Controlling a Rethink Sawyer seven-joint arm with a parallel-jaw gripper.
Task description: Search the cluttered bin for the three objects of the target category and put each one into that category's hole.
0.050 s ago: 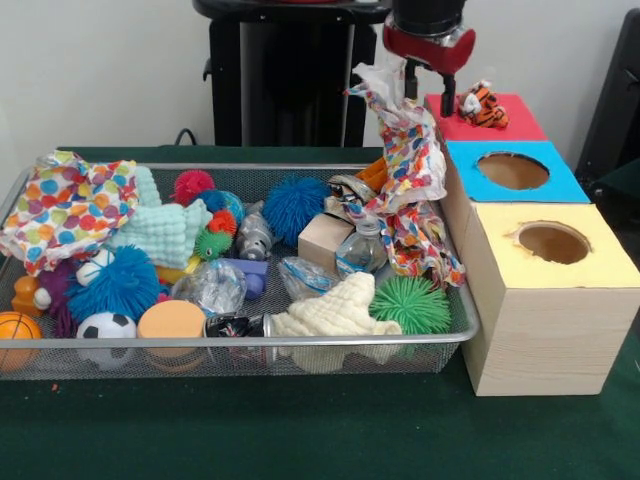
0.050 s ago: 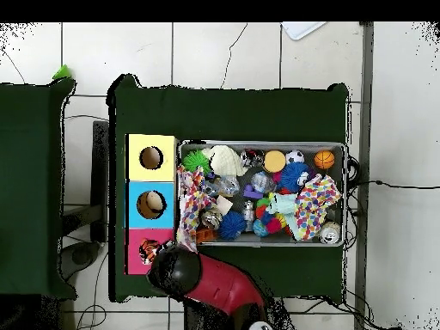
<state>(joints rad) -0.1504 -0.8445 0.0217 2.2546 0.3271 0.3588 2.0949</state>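
Gripping polka-dot cloth (image 1: 405, 150), gripper (image 1: 425, 85); overhead hides fingers under arm (image 2: 206, 284).

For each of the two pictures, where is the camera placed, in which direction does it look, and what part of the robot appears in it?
Front view: it sits across the table, facing the wire bin and the three boxes; the tool comes down at the top, holding up a dotted cloth.
Overhead view: it sits above the table, looking straight down; the red arm enters from the bottom.
Both views share the bin, the dotted cloth, the yellow box, the blue box and the red box.
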